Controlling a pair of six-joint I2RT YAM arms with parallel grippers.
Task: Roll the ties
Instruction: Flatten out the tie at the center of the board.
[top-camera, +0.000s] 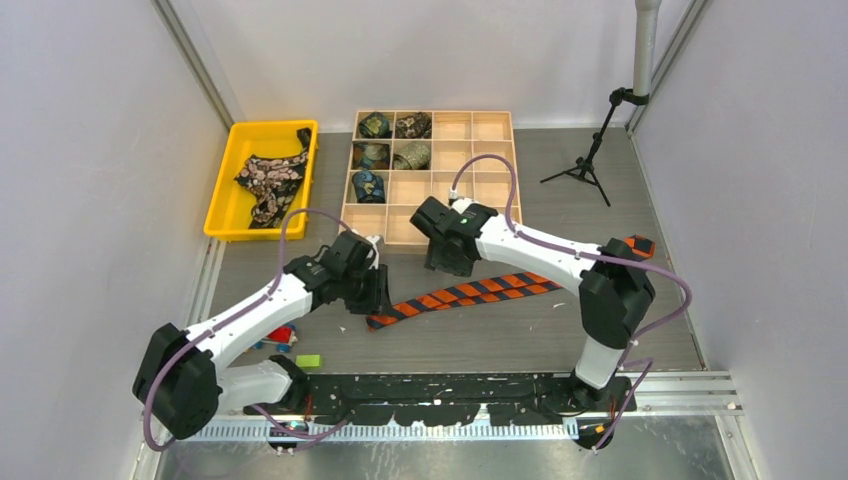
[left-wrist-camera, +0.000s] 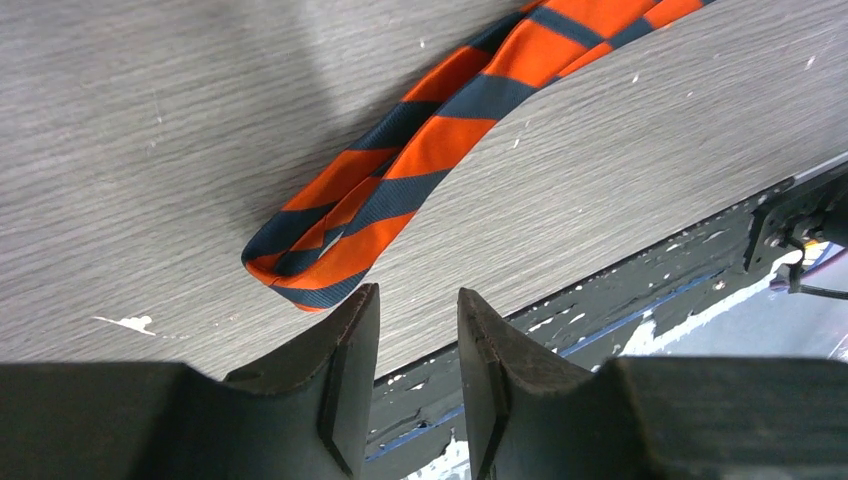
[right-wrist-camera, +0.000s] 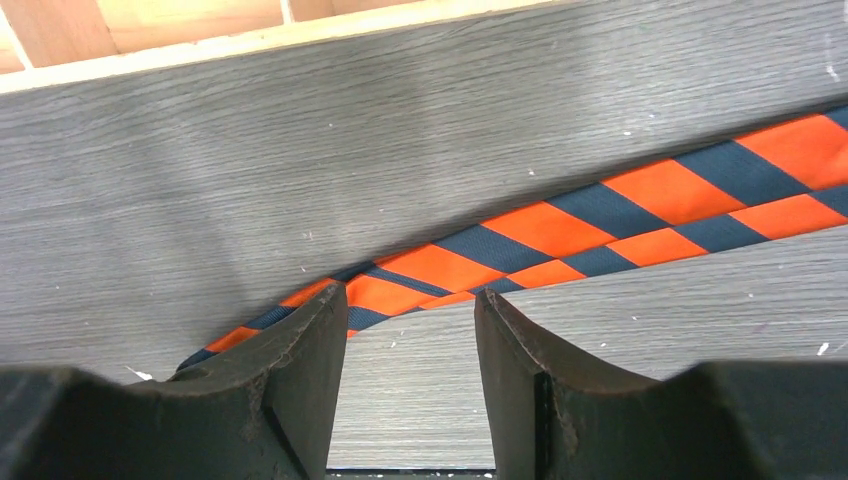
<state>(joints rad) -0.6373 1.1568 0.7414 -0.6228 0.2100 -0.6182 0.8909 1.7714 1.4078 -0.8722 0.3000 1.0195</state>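
Lying flat, striped tie (top-camera: 460, 293), long axis slanting from folded end at left tool (left-wrist-camera: 417, 295) rightward past right tool (right-wrist-camera: 410, 295); both spread, pinching nothing; wooden box (right-wrist-camera: 300, 38) edge just beyond.

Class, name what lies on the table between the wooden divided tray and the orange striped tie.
Nothing: bare grey tabletop separates the wooden divided tray from the orange striped tie, clearest in the right wrist view.

Your left arm (top-camera: 250, 315) reaches away from its base toward the right, and your left gripper (left-wrist-camera: 418, 300) points down with its jaws slightly parted. Your right arm (top-camera: 545, 250) bends at the elbow and stretches left. Your right gripper (right-wrist-camera: 410, 300) sits low with its jaws parted wider.
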